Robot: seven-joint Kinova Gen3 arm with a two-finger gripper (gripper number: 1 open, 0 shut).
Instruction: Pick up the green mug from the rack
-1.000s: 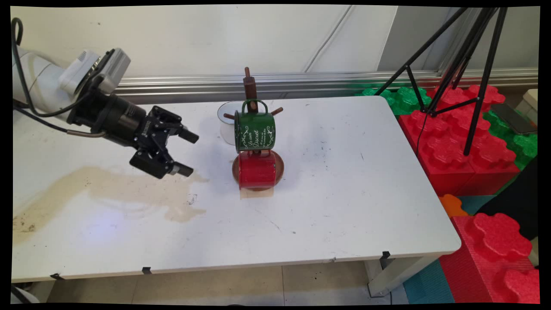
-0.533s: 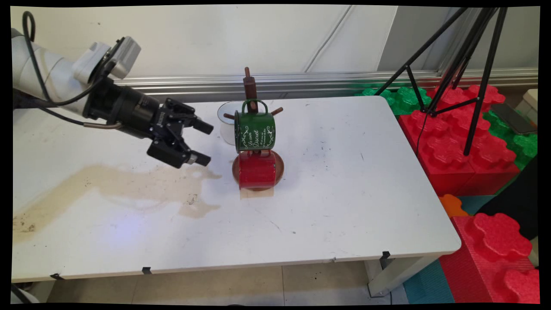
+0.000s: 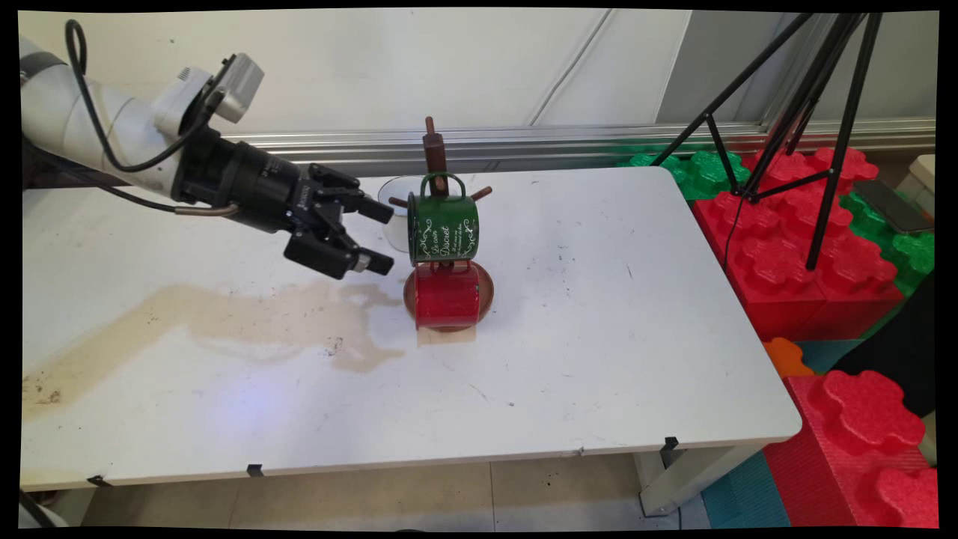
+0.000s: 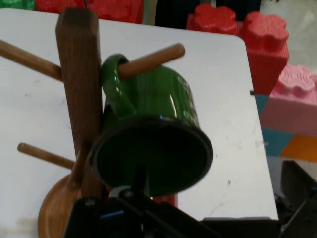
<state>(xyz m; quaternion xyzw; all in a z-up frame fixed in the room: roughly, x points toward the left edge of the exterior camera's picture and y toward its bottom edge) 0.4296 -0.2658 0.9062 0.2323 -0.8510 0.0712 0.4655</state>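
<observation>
The gripper (image 3: 380, 237), fingers spread wide and holding nothing, reaches in level from the left, with the green mug (image 3: 443, 227) just beyond its fingertips, hanging by its handle on the wooden mug tree (image 3: 434, 153).

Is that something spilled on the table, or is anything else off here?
No: just the arm's tan shadow spreads across the white table, left of the mug tree. The green mug and red mug hang normally.

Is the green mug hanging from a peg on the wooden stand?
Yes, the green mug hangs by its handle on a peg of the wooden stand.
</observation>
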